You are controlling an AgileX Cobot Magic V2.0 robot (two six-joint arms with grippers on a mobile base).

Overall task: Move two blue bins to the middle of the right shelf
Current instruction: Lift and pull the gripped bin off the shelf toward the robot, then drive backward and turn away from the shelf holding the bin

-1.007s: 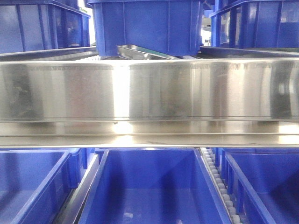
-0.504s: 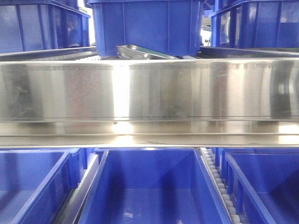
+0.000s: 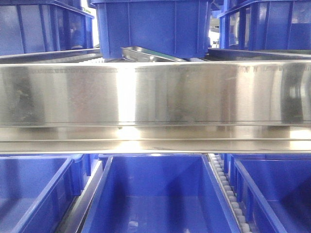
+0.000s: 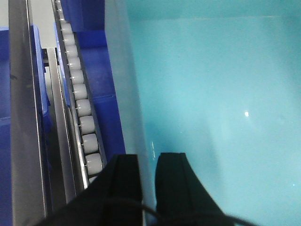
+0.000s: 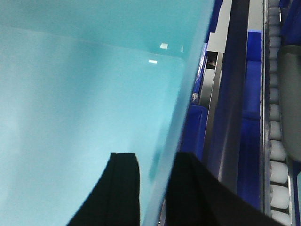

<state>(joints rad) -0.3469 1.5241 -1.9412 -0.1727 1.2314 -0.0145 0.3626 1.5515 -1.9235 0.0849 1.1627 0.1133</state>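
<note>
The empty blue bin (image 4: 221, 94) looks stiff and light; left pincer (image 4: 149, 162) and right pincer (image 5: 155, 162) each clamp 1 slick side wall.

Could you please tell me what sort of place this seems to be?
Likely a warehouse or factory storage rack: blue bins sit in rows on a steel shelf with roller tracks between them.

steel shelf (image 3: 155, 97) | blue bins (image 3: 155, 194) on both tiers | metal tray (image 3: 146, 53) upper
</note>
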